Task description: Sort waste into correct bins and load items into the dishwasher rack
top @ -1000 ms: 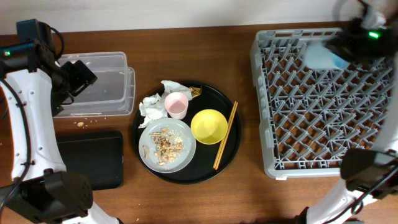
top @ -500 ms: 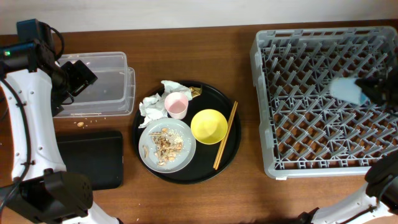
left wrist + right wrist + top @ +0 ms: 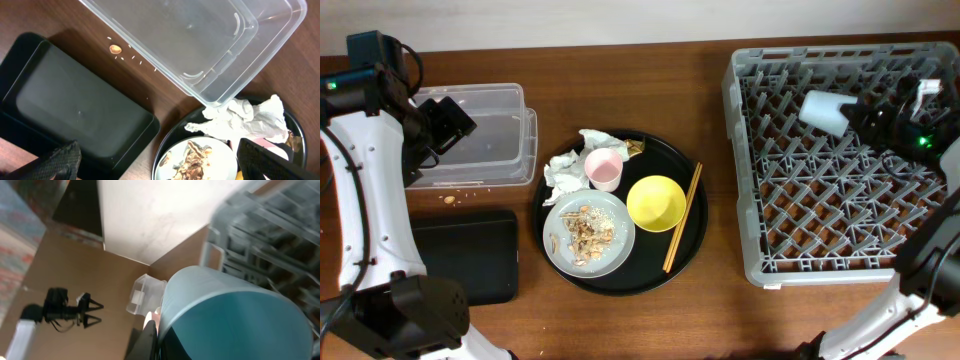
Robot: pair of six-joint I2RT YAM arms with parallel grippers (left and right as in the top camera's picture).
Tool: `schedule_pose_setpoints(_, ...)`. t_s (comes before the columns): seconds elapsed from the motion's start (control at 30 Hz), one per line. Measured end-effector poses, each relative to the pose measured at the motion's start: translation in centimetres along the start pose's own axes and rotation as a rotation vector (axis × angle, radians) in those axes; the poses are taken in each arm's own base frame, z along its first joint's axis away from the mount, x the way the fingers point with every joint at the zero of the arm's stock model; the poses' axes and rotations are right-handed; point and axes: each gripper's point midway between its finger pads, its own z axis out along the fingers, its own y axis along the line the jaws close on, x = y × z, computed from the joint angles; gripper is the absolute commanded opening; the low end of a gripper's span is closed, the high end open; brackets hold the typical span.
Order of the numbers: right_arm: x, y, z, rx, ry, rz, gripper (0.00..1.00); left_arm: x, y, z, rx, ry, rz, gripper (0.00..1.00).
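Note:
My right gripper (image 3: 850, 117) is shut on the wall of the light-blue cup (image 3: 823, 110), which it holds on its side over the back of the grey dishwasher rack (image 3: 790, 215). In the right wrist view the cup (image 3: 235, 315) fills the lower right of the frame, with one finger (image 3: 150, 340) outside its rim. My left gripper (image 3: 450, 122) hangs open and empty over the clear tub (image 3: 485, 140). The black bin tray (image 3: 465, 255) lies in front of the tub. On the round tray sit the pink cup (image 3: 604, 168), yellow bowl (image 3: 655, 202), chopsticks (image 3: 682, 218), tissue (image 3: 563, 172), wrapper (image 3: 635, 148) and the plate (image 3: 615, 245) with food scraps (image 3: 582, 232).
The round black tray (image 3: 692, 245) stands between the bins and the rack. A few crumbs (image 3: 115, 48) lie on the wood between the clear tub (image 3: 200, 45) and the black bin tray (image 3: 75, 110). The left wrist view also shows the tissue (image 3: 245, 120) and the plate (image 3: 220, 152).
My right gripper has swung the light-blue cup from the rack's back right, forward, then back left over the rack; the cup now lies sideways. The left arm has not moved.

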Motion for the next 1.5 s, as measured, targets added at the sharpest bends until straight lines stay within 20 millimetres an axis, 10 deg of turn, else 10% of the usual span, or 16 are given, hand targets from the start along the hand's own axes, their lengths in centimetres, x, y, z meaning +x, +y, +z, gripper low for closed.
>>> schedule_pose_setpoints(0.47,0.4,-3.5,-2.6,0.05,-0.051,0.224,0.04,0.0,0.0,0.0,0.0,0.0,0.0,0.99)
schedule_pose_setpoints(0.63,0.8,-4.4,-3.8,0.106,-0.065,0.29,0.3,0.0,0.0,0.0,0.0,0.0,0.0,0.99)
schedule_pose_setpoints(0.87,1.1,-4.9,-4.1,0.186,-0.055,0.275,0.31,0.0,0.0,0.0,0.0,0.0,0.0,0.99)
schedule_pose_setpoints(1.1,0.9,-1.6,-6.1,0.339,-0.078,0.235,0.54,0.0,0.0,0.0,0.0,-0.001,0.0,0.99)
schedule_pose_setpoints(1.5,0.0,4.3,-7.6,0.424,-0.139,0.132,0.55,0.0,0.0,0.0,0.0,-0.001,0.0,0.99)
